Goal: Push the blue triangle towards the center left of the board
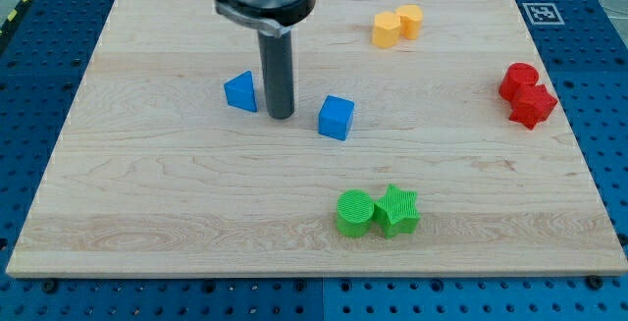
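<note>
The blue triangle lies on the wooden board, left of the middle and in the upper half. My tip rests on the board just to the triangle's right, a small gap apart from it. A blue cube sits to the right of my tip. The rod rises straight to the arm's mount at the view's top.
Two orange blocks touch each other at the top right. Two red blocks sit together at the right edge. A green cylinder and a green star touch at the bottom middle. A marker tag is at the top right corner.
</note>
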### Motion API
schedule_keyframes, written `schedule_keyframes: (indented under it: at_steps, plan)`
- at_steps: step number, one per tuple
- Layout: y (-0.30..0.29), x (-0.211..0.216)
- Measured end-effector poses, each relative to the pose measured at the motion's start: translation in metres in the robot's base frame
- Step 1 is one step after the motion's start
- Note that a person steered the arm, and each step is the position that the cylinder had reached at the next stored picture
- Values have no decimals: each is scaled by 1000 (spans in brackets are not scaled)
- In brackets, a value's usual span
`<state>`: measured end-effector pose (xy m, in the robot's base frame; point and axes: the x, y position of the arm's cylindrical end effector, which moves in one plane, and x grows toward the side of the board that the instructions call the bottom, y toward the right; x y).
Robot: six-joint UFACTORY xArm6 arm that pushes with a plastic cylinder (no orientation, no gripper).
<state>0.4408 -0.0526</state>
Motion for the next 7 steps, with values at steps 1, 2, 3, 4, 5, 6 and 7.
schedule_keyframes:
  at_steps: [1, 2, 3, 4, 5, 6, 7]
  plan:
    - [-18, -1]
    - [9, -7]
    - [19, -9]
    - [12, -23]
    - [7, -23]
    - [6, -23]
    - [6, -23]
